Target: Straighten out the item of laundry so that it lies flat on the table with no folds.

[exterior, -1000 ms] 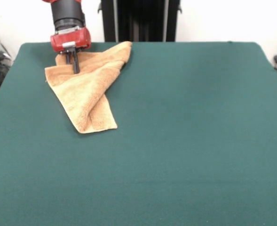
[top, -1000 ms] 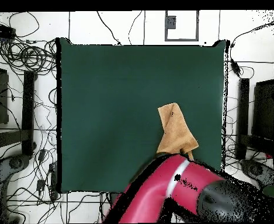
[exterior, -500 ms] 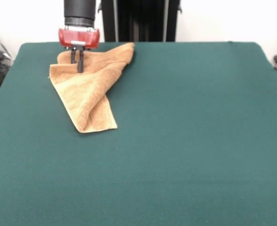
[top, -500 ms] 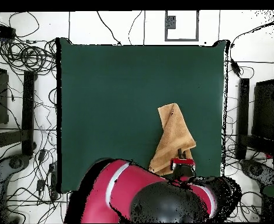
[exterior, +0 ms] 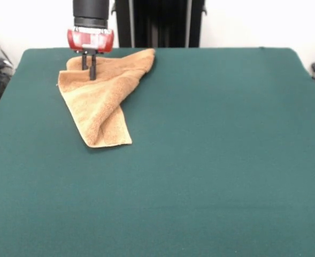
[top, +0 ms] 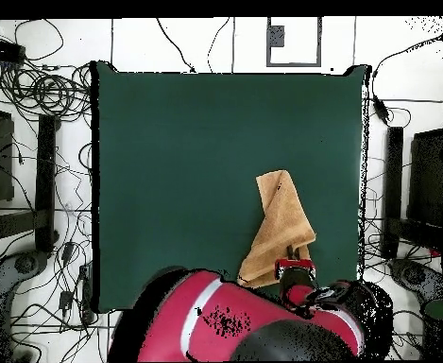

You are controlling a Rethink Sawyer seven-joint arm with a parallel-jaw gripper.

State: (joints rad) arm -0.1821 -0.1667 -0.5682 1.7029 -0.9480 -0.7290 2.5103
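Note:
The orange-tan towel (exterior: 101,107) lies crumpled and folded over itself at the far left of the green table (exterior: 210,150), one corner reaching toward the pedestal and a narrow folded end pointing toward the camera. My gripper (exterior: 89,74) comes down at a tilt onto the towel's far left part, with its dark fingers close together and pinching the cloth. In the overhead view the towel (top: 281,222) is a long tapering shape near the table's (top: 168,170) lower right, and the gripper (top: 296,267) sits at its lower end, with the red arm covering the table edge below.
The black pedestal column (exterior: 157,24) stands just behind the table's far edge. Cables and equipment (top: 36,189) lie on the floor around the table. The towel is close to the table's far and left edges in the front view.
The gripper has shifted slightly right along the far edge and turned. The towel has come with it, its left corner and far corner a little further right.

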